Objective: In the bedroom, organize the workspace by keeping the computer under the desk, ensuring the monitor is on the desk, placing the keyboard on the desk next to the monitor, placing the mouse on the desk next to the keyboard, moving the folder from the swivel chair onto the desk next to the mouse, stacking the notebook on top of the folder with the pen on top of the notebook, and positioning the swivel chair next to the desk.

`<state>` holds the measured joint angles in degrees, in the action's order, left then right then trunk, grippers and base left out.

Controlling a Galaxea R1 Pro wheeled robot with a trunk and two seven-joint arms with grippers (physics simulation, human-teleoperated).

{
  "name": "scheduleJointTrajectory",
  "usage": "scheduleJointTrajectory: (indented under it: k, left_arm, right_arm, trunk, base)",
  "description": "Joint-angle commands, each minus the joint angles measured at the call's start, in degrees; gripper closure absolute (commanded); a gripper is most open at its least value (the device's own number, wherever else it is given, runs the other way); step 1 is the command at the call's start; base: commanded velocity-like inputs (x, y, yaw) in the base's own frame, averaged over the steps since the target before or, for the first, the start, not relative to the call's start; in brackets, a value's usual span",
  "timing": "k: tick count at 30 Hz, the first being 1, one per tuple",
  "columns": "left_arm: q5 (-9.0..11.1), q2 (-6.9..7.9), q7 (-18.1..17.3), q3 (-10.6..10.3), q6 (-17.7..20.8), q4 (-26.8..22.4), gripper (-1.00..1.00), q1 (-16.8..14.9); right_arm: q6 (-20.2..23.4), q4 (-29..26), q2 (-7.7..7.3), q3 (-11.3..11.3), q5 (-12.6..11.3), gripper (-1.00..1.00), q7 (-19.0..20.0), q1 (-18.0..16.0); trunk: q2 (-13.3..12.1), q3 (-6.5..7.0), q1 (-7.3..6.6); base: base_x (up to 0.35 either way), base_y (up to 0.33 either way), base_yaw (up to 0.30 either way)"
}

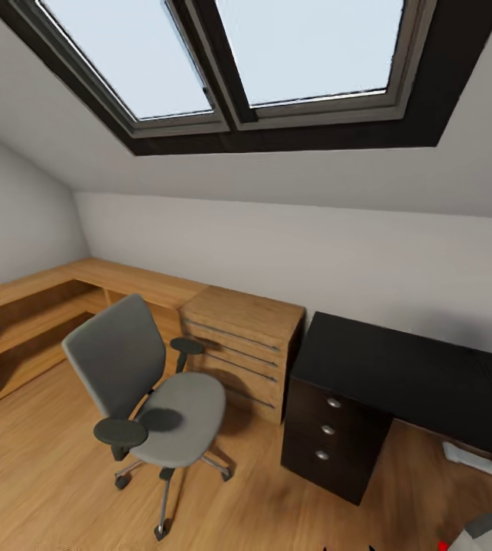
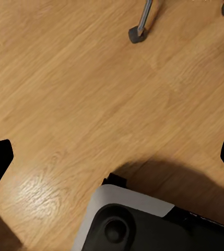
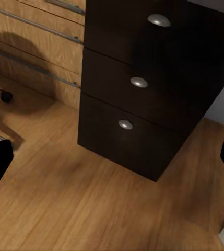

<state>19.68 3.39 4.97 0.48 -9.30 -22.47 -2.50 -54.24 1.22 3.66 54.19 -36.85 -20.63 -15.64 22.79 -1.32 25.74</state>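
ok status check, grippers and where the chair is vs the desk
Both grippers open, empty. Swivel chair seat bare, apart from desk. Wooden drawer chest between them.

No text, label, brand, number or sign can be read on anything here.

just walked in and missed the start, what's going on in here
Nothing is being handled right now. The robot faces a corner of an attic bedroom, looking at the grey swivel chair on the wood floor, a light wooden drawer chest and the black desk with its three-drawer unit. The chair seat is bare, and so is the part of the desk top in view. Both grippers hang open over the floor, the right one facing the drawers.
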Motion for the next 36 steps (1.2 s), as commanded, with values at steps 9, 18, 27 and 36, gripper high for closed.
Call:
scheduleJointTrajectory:
  k: [9,18,27,36]
  left_arm:
    - [0.3,-0.48,0.1,-2.1,-0.8,1.2,-1.00,-0.1]
    - [0.3,-0.97,0.1,-2.5,-0.8,2.1,-1.00,-0.1]
    - [0.3,-1.01,0.1,-2.6,-0.8,2.2,-1.00,-0.1]
    - [0.3,-1.06,0.1,-2.6,-0.8,2.3,-1.00,-0.1]
  right_arm:
    - [0.0,0.1,0.11,0.4,-0.2,-1.00,-0.5,-0.1]
    - [0.2,0.1,0.12,0.4,-0.2,-1.00,-0.5,-0.1]
    - [0.3,0.1,0.12,0.4,-0.2,-1.00,-0.5,-0.1]
    - [0.3,0.1,0.12,0.4,-0.2,-1.00,-0.5,-0.1]
  trunk:
    - [0.1,-0.13,0.04]
    - [0.1,-0.13,0.04]
    - [0.1,-0.13,0.04]
    - [0.1,-0.13,0.04]
  base:
    - [0.201,0.165,0.282]
    - [0.098,0.104,0.283]
    - [0.002,0.013,0.283]
    - [-0.175,0.151,0.283]
